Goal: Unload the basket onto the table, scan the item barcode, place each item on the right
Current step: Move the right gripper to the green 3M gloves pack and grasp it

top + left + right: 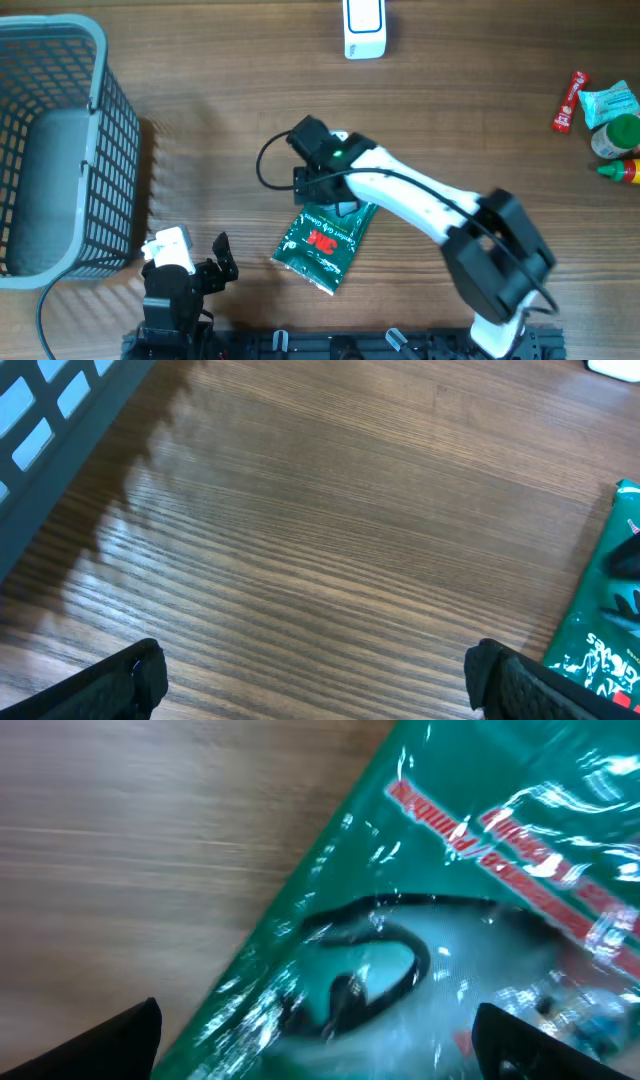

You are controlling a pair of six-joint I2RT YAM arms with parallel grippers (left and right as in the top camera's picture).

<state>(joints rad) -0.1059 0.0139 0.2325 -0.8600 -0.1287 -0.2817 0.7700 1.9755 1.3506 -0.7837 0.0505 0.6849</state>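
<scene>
Nearest the robot's base, the left gripper [222, 258] sits low over the brown wooden table [200, 100], its jaws spread wide and holding nothing. Just to its right lies the flat, glossy green plastic packet [322, 243], printed with a red "3M" logo. The smaller white lettering beside the logo reads "Comfort Grip Gloves".

The right gripper [335, 205] hangs over the packet's far end with its jaws fully apart. I cannot tell whether it touches the packet. Its wrist camera shows red print on the crinkled film, too blurred to read.

A grey plastic lattice basket [100, 90] stands to the left. A white box-shaped scanner [363, 28] sits at the far edge, well apart from the packet.
</scene>
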